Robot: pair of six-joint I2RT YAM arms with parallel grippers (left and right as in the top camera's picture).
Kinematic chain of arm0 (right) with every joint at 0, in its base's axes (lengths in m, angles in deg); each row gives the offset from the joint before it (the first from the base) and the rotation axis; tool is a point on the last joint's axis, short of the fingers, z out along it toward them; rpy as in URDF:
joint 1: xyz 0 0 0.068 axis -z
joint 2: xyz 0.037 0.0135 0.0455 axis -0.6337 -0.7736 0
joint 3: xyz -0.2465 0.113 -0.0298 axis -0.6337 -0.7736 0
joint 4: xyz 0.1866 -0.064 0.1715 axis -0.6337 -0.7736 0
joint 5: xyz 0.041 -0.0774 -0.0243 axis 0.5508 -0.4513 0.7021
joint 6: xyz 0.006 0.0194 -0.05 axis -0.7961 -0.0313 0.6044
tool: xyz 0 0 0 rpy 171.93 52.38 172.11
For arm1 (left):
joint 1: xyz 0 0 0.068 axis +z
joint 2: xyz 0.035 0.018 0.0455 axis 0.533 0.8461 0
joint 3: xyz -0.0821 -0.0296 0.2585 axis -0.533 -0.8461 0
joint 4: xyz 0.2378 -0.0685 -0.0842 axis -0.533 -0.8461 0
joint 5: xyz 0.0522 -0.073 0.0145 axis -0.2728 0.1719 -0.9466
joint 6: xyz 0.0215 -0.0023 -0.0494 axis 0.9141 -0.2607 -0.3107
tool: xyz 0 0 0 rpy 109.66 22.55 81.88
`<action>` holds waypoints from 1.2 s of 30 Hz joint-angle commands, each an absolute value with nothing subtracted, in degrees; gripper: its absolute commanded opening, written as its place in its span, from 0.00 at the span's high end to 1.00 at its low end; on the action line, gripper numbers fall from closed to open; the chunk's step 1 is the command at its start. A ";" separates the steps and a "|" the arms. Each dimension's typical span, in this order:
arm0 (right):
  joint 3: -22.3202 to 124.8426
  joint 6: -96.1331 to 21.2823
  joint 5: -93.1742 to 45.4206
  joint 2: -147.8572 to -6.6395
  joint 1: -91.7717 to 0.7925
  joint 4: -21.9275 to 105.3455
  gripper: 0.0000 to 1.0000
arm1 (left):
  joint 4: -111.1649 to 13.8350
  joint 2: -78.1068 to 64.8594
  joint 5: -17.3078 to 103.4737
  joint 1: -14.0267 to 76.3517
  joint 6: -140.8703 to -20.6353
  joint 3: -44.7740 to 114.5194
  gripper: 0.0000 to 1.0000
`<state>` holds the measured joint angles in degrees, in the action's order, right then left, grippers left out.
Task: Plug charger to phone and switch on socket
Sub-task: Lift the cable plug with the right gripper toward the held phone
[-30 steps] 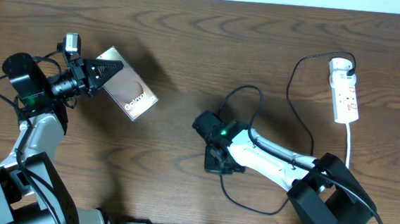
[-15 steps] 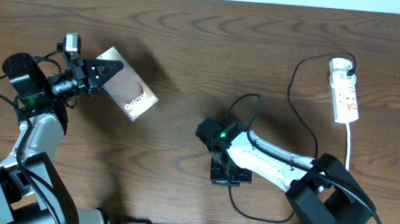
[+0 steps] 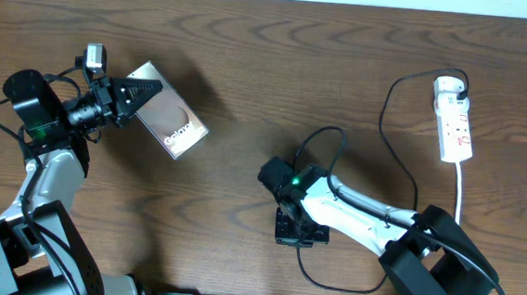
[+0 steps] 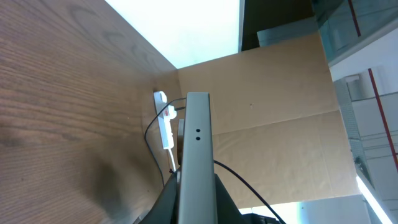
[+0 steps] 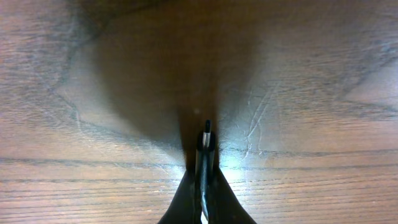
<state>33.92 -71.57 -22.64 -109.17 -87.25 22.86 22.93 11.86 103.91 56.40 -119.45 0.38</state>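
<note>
My left gripper is shut on one end of the phone, a brown slab with white "Galaxy" lettering, held off the table at the left. In the left wrist view the phone stands edge-on between my fingers, its two small holes facing the camera. My right gripper hangs low over the table near the front middle, shut on the charger just behind its plug tip, which sticks out past the fingers. The black cable loops back to the white adapter in the socket at the far right.
The socket's thick white lead runs toward the front edge on the right. Slack charger cable lies in loops around my right arm. Far off in the left wrist view the socket shows in front of a cardboard wall.
My right gripper has moved a little toward the front and right with the plug, dragging the cable loop along. The left arm and phone have not moved.
</note>
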 commanded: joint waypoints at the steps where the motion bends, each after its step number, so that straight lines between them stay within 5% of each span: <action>1: 35.80 -69.97 -23.41 -110.61 -85.65 23.93 0.99 | 23.34 11.59 105.62 56.68 -119.12 0.64 0.93; 8: 46.57 -57.64 -16.52 -108.14 -79.49 20.34 0.99 | 23.34 11.59 105.62 56.68 -119.14 0.64 0.93; 18: 51.34 -20.88 32.96 -106.88 -71.27 21.55 0.99 | 23.34 11.59 105.62 56.68 -120.06 0.64 0.93; 25: 48.74 -7.83 41.46 -106.90 -68.56 23.56 0.99 | 23.36 11.59 105.62 56.61 -120.67 0.64 0.93; 36: 42.18 -8.51 50.38 -107.09 -67.90 35.56 0.99 | 24.09 11.53 105.62 54.08 -122.55 0.64 0.93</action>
<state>43.47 -9.91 45.88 -107.97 -68.19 34.84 23.08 11.86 103.91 55.70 -121.31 0.38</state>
